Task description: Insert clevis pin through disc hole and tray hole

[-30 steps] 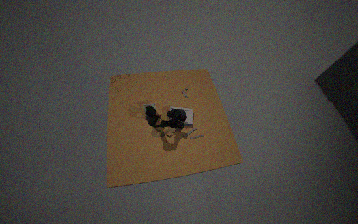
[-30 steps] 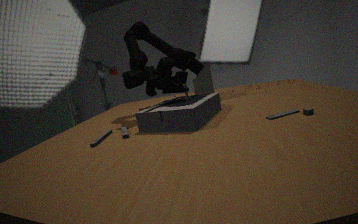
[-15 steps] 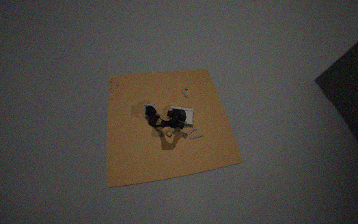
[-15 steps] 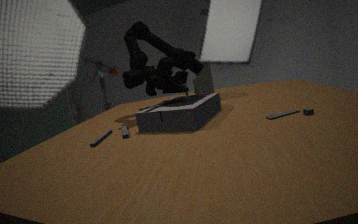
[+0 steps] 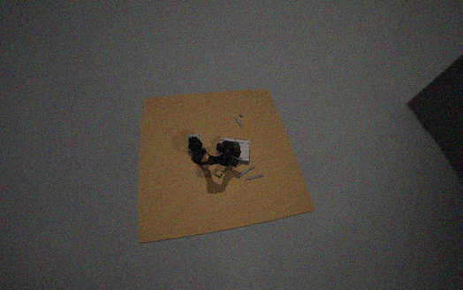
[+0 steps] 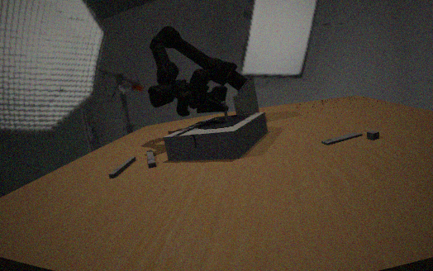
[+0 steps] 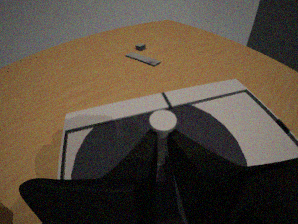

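Photo studio — softboxes (image 6: 47,66), lamp stand (image 6: 125,108).
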Controlling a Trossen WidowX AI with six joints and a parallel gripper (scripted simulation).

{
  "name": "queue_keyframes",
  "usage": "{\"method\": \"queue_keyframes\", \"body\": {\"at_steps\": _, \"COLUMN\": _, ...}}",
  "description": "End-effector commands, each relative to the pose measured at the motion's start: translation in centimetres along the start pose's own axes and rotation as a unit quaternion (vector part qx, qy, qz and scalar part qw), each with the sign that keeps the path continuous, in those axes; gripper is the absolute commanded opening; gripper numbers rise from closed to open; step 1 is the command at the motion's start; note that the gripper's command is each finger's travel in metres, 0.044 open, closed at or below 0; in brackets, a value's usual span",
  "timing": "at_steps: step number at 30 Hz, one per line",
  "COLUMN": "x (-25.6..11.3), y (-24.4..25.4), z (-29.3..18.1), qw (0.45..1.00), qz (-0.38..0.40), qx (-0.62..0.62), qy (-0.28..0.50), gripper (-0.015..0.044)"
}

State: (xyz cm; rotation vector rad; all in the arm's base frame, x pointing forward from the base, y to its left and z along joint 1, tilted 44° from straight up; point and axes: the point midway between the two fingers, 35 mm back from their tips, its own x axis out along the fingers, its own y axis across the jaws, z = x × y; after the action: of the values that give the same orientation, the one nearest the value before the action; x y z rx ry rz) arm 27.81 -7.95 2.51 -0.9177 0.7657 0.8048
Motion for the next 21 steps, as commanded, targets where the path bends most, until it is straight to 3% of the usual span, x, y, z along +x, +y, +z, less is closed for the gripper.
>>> {"method": "queue_keyframes", "body": {"at_steps": 1, "x": -0.03, "y": -0.01, "z": -0.06, "qw": 1.000, "qz": 0.000, "qx": 0.001, "qy": 0.002, "gripper": 0.0000}}
{"method": "queue_keyframes", "body": {"at_steps": 21, "x": 0.00, "y": -0.11, "z": -0.07, "qw": 1.000, "qz": 0.004, "qx": 0.009, "qy": 0.003, "gripper": 0.0000}}
